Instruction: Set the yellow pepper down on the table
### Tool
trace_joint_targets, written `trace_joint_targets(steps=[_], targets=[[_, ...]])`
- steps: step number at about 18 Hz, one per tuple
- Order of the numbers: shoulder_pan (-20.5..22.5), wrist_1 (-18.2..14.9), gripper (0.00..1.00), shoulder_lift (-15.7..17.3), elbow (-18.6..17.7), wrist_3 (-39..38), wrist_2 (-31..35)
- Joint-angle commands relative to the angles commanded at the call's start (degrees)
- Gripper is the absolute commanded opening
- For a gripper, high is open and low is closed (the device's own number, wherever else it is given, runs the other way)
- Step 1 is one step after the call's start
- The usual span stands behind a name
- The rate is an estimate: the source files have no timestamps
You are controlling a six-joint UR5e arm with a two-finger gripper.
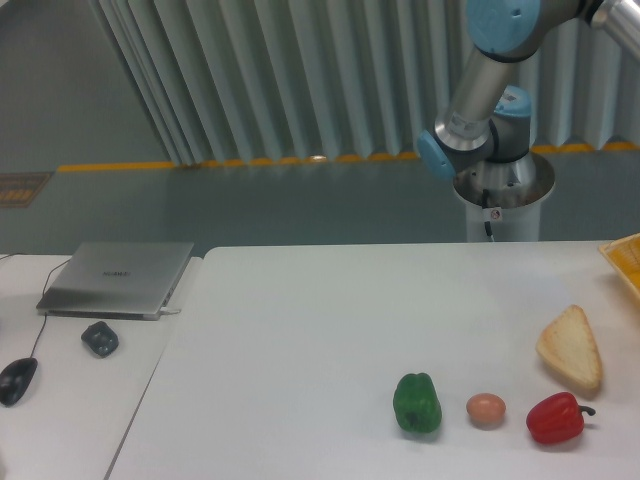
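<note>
The yellow pepper is out of view. The large white table (300, 340) fills the lower part of the camera view. Only the arm's base and lower links (485, 110) show behind the table at the upper right, and the arm runs out of the frame at the top right. The gripper itself is not in view.
A green pepper (417, 403), a brown egg (486, 410) and a red pepper (556, 418) lie in a row near the table's front right. A slice of bread (571, 347) and a yellow-orange edge (626, 262) sit at the right. A laptop (118, 277) and mouse (17, 380) rest on the left desk.
</note>
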Motion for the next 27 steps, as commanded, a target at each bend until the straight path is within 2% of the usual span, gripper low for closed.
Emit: trace_joint_targets(steps=[13,27], targets=[[1.76,1.06,1.0,-1.05,-0.09,5.54,0.0],[2.63,1.85,1.0,-1.32,-0.53,5.36,-0.53]])
